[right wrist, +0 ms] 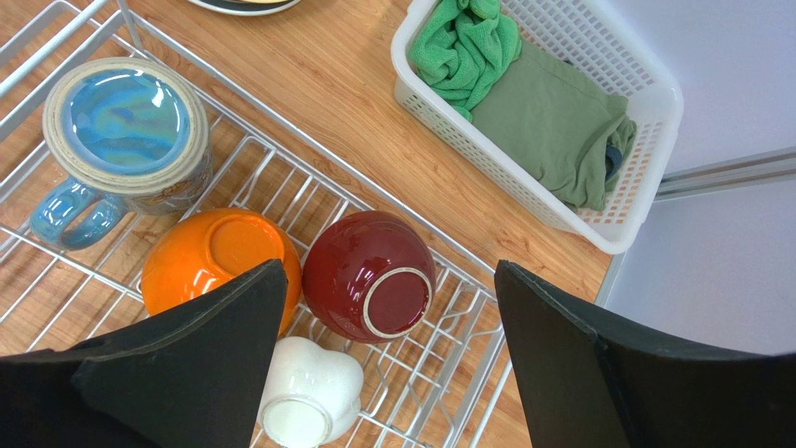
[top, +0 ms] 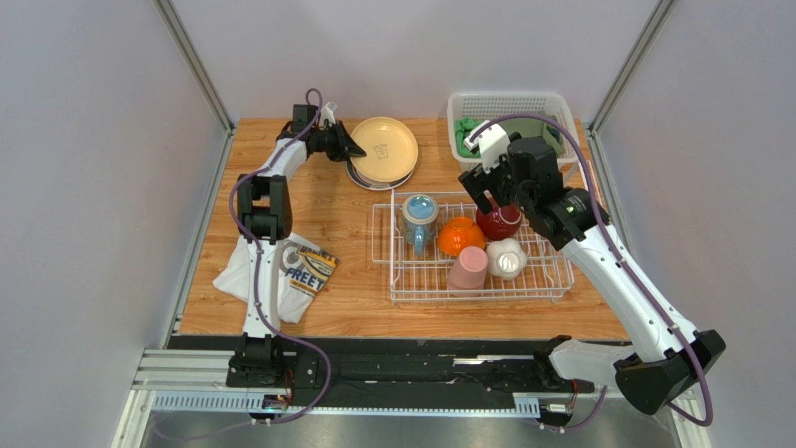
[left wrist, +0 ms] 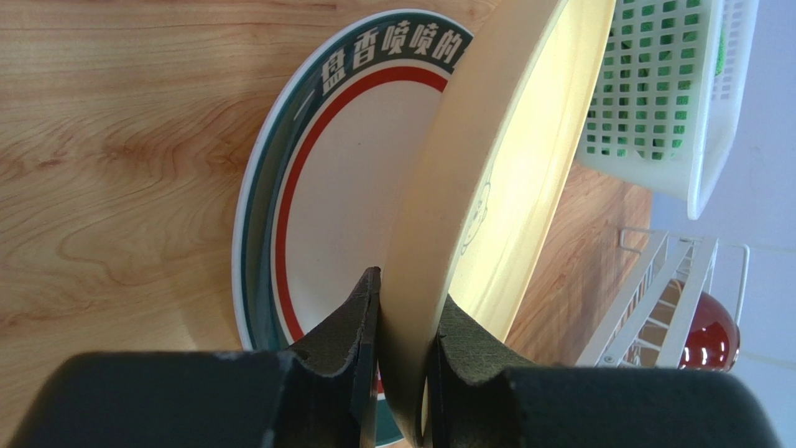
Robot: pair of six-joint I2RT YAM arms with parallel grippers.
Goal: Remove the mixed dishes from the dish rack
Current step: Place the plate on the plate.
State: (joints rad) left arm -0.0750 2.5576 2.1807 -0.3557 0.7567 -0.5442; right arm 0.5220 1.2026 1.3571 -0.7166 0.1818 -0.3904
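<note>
At the far side of the wood-grain desk, left hand stood clamped on a smooth round tan plate, tilted above a printed plate, right hand gaped wide over the glossy dark red bowl, upturned in the white wire dish rack.

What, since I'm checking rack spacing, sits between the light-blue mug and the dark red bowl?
The orange bowl, upside down, sits between the light-blue mug and the dark red bowl; the right wrist view shows it clearly.
</note>
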